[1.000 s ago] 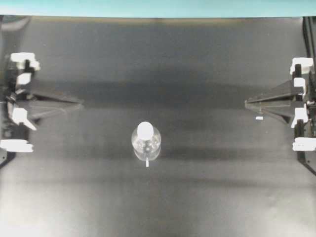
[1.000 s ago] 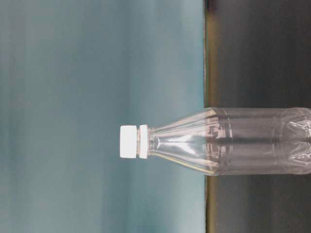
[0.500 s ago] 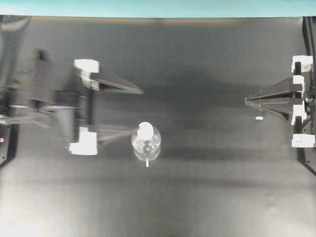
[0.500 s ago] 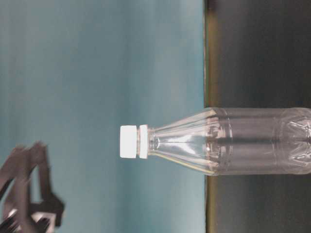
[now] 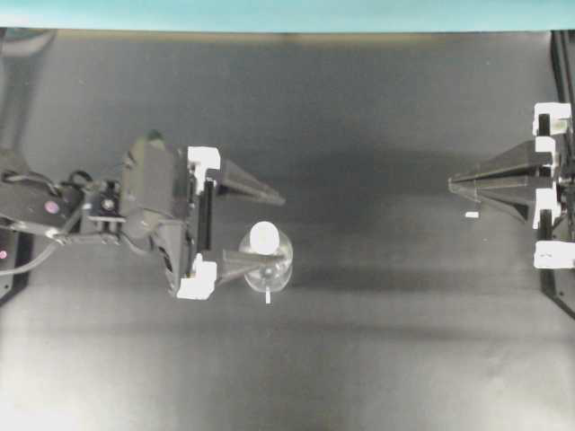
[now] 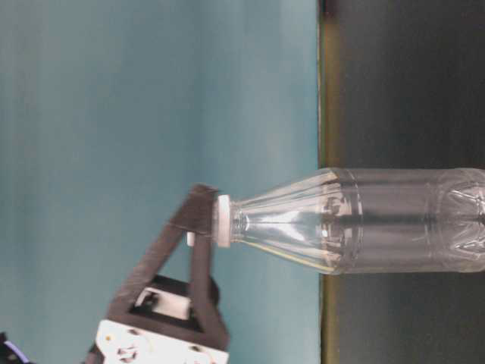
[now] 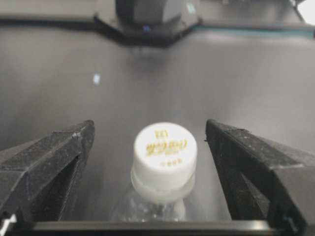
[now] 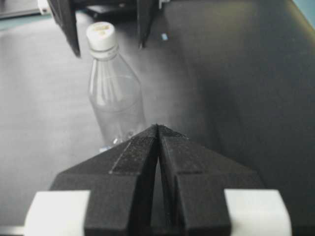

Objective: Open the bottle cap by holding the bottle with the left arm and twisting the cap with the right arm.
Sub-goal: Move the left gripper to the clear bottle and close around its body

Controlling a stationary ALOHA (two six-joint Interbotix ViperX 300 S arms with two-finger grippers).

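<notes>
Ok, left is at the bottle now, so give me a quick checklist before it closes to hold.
1. bottle upright on the table: ok.
2. bottle cap on: ok.
3. left gripper open, one finger either side of the cap: ok.
4. Fingers touching the bottle: no.
5. Grip height: not ok, the fingers flank the cap, which the right needs free.
6. right gripper shut, parked well away: ok.

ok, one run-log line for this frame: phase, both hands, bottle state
phase: approach | left hand: open, fingers either side of bottle cap, no contact | right hand: shut, parked far right | bottle: upright, cap on
</notes>
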